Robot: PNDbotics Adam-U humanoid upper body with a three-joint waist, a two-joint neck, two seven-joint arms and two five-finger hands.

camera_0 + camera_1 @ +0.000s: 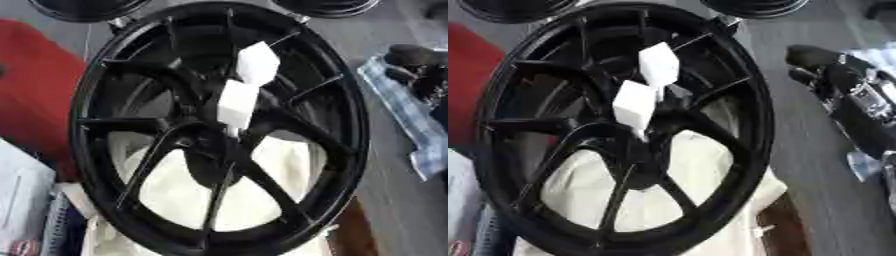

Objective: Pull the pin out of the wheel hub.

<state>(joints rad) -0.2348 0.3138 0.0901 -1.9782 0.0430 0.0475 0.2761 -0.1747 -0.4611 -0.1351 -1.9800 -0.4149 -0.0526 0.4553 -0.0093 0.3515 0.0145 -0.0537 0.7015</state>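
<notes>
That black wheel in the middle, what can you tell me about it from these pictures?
The wheel is glossy black, apparently painted metal, with thin spokes running from a dark hub to a deep rim. It fills most of the view, tilted, lying over a cream cloth seen through the lower gaps. Two white blocks stick out near the hub. A dark robot hand sits apart on the right, not touching it.

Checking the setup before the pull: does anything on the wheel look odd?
Two white blocks stand at the black wheel's hub, tilted; which is the pin is unclear. The right robot hand is off to the right.
</notes>
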